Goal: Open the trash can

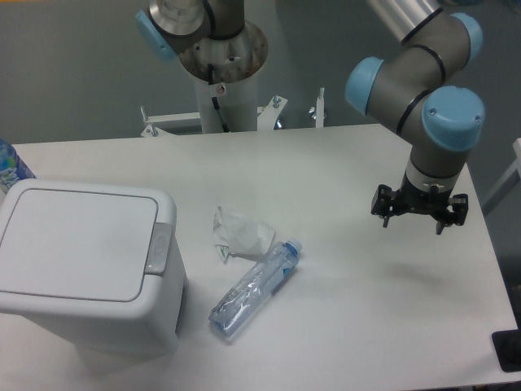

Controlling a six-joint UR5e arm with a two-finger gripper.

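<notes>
The white boxy trash can (pixel 85 261) stands at the front left of the table. Its flat lid (pixel 77 242) is down and closed. A grey push-button strip (pixel 158 248) sits on its right rim. My gripper (pixel 419 218) hangs above the right side of the table, far to the right of the can and touching nothing. Its fingers point down and appear spread apart, with nothing between them.
A crumpled white tissue (pixel 238 233) and a lying clear plastic bottle with a blue cap (pixel 256 288) rest just right of the can. A blue-labelled object (pixel 11 167) peeks in at the left edge. The arm's base column (pixel 218 81) stands at the back.
</notes>
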